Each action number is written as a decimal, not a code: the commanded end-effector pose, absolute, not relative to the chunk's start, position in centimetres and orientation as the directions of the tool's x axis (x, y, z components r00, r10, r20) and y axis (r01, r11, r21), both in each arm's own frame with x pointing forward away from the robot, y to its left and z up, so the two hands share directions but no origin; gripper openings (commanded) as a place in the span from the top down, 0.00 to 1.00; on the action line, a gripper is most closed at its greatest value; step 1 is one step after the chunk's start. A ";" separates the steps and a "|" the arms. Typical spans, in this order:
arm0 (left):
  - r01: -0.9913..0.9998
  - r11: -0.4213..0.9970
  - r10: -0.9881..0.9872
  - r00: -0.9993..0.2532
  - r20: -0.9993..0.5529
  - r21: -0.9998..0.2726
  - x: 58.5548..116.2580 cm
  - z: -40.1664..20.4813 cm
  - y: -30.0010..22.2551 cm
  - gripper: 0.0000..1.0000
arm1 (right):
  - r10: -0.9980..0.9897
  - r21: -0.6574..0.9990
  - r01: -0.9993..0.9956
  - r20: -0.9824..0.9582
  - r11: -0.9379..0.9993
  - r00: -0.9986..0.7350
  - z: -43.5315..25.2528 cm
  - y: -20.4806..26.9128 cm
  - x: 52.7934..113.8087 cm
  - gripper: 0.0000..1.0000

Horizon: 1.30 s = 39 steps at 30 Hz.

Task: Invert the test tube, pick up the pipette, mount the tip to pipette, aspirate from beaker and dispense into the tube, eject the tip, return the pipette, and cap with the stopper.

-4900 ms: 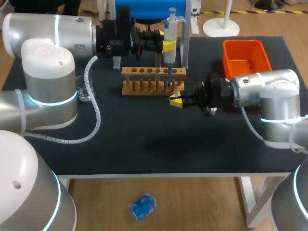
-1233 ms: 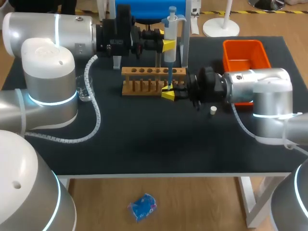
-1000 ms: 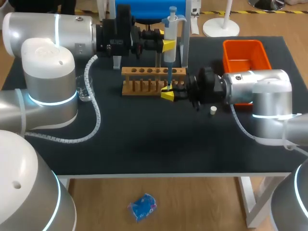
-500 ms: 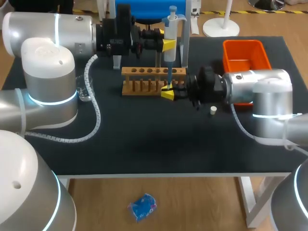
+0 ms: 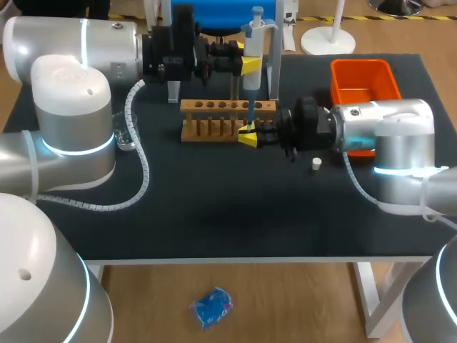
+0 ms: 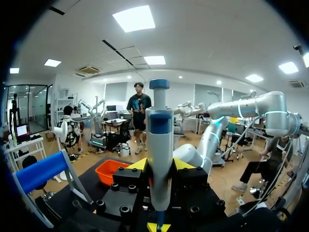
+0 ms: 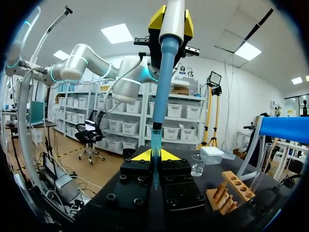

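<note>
My left gripper [image 5: 250,68] holds the white and blue pipette [image 5: 253,50] upright above the wooden rack [image 5: 227,118]; in the left wrist view its fingers [image 6: 139,165] clamp the pipette body [image 6: 159,145]. The blue tip [image 7: 161,96] hangs down from the pipette [image 7: 172,19]. My right gripper [image 5: 248,135] comes in from the right at the rack's front and is shut on the tip's thin lower end [image 7: 155,159]. A small white stopper [image 5: 315,164] lies on the mat under my right arm. The glass beaker [image 5: 127,139] stands beside my left arm.
An orange bin [image 5: 360,78] sits at the back right. A blue-topped stand [image 5: 228,18] rises behind the rack. In the right wrist view the beaker [image 7: 197,165] and the rack [image 7: 231,191] lie beyond the gripper.
My right gripper on the pipette's tip has shifted slightly upward and back. The jaws of both grippers have not changed.
</note>
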State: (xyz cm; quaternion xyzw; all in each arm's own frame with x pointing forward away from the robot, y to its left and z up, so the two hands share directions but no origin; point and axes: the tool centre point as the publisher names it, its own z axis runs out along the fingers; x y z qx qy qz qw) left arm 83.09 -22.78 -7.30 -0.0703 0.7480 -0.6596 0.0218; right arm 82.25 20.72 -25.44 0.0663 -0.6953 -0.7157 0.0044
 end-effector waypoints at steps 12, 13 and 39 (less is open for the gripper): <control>-0.078 0.125 -0.133 -0.989 0.061 -0.989 83.1 -7.8 -22.8 1.00 | -0.086 0.996 -0.069 -0.074 -0.054 -0.994 -24.1 20.5 82.3 1.00; -0.078 0.125 -0.133 -0.989 0.061 -0.989 83.1 -7.8 -22.8 1.00 | -0.086 0.996 -0.071 -0.075 -0.052 -0.993 -24.1 20.5 82.3 1.00; -0.078 0.125 -0.133 -0.989 0.061 -0.989 83.1 -7.8 -22.8 1.00 | -0.100 0.990 -0.140 -0.143 -0.035 -0.985 -23.4 20.5 83.1 1.00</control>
